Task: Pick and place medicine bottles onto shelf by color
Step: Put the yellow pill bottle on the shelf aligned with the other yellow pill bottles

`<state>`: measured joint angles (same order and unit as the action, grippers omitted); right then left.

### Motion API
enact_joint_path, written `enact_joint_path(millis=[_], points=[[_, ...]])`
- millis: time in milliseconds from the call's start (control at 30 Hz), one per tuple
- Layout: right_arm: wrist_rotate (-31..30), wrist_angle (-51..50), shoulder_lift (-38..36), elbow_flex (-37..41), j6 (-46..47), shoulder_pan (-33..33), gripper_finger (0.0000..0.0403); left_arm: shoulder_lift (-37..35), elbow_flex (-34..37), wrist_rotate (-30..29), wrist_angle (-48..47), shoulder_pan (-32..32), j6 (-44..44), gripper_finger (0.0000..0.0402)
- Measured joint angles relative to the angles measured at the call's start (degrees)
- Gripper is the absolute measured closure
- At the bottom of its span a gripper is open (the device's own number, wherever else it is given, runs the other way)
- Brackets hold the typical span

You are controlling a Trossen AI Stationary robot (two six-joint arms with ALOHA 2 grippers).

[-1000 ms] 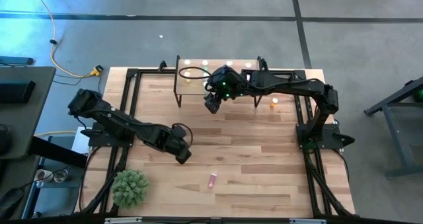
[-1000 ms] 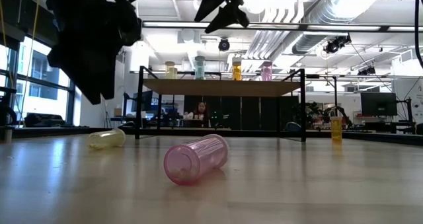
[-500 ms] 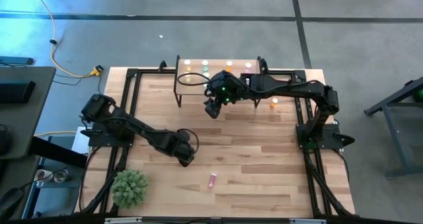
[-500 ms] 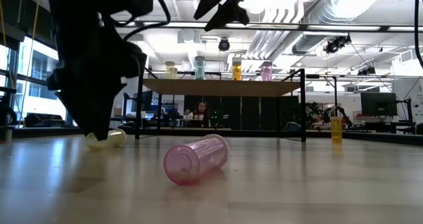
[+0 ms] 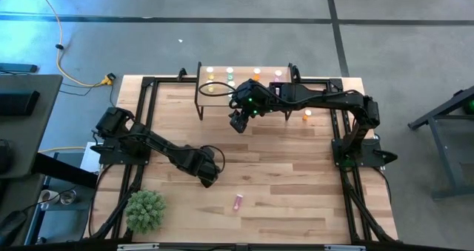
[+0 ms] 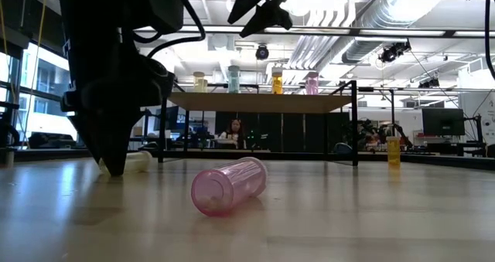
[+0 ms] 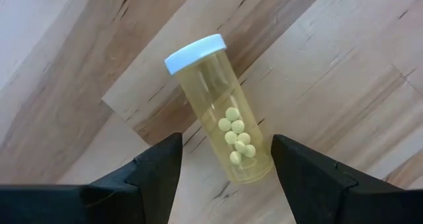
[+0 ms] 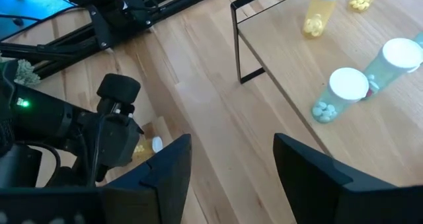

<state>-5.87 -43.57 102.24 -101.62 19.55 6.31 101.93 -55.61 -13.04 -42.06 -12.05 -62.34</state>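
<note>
Four bottles (image 6: 200,81) top the shelf (image 6: 263,102); perhaps three on table; both pincers (image 7: 225,174) wide.

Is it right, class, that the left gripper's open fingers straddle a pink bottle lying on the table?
Not quite: the bottle between the left gripper's open fingers is yellow with a white cap, as the left wrist view shows. It does lie on the table.

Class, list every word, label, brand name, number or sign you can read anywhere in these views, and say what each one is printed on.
None can be read.
Yellow bottle lying between the open left gripper fingers: plain white cap, no label.
Pink bottle lying on the table: no print visible.
Bottles on the shelf: no labels showing.
Right gripper, open near the shelf: no markings.
Monitors in the room behind: too small to read.
</note>
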Motion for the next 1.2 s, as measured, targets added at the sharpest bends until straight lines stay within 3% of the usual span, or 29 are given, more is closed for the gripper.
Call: enact_joint_path(millis=[267,733,1200], points=[[0.0,0.0,0.0,0.0,0.15,0.0,0.0198,0.09,0.04,0.42,0.22,0.04,1.07,0.0186],[0.02,-0.04,-0.01,0.0,1.44,0.0,0.0198,0.2,0.02,2.3,1.05,0.0,6.2,0.0302],[0.17,-1.16,-2.34,0.0,2.56,0.0,0.0198,-6.34,0.39,3.19,2.86,-0.07,13.02,0.0305]])
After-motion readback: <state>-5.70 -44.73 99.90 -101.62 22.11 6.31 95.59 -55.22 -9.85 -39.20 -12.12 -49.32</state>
